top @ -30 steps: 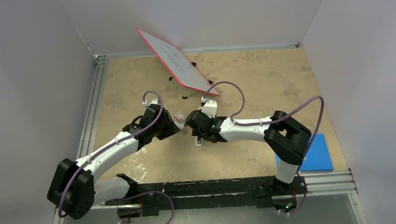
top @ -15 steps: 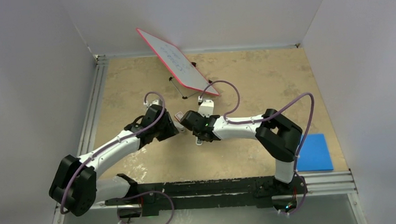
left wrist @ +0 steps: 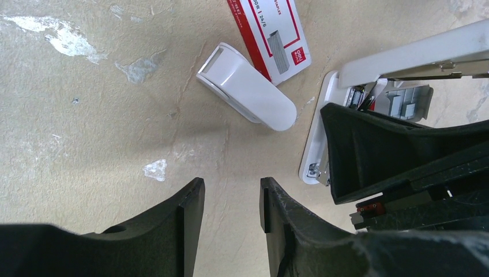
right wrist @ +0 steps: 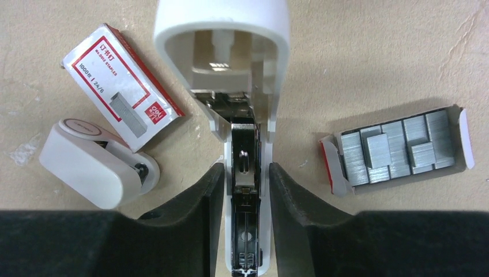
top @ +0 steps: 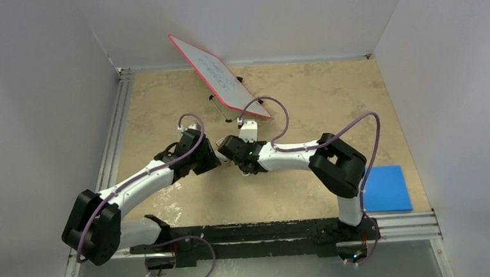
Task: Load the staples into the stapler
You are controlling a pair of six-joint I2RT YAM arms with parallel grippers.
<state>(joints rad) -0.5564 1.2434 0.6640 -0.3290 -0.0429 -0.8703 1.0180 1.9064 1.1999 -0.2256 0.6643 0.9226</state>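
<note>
- Right claw (right wrist: 245, 170) of mine was opening around the stapler's open staple channel, one finger on each side.
- My left claw (left wrist: 229, 187) hung spread above bare table (left wrist: 86, 133), with nothing between its fingers.
- I had the stapler near the middle of the table, where my two claws met, with its white top arm swung open at the end away from my right claw.
- I saw the staples box (right wrist: 121, 86), red and white, lying flat just beside the stapler's open arm.
- A small white rounded piece (right wrist: 98, 164) lay against one corner of the box.
- On the stapler's other side, a little apart, an open tray of staple strips (right wrist: 398, 147) lay on the table.
- A red-framed whiteboard (top: 219, 76) leaned at the far edge, and a blue pad (top: 387, 187) lay at the near right.
</note>
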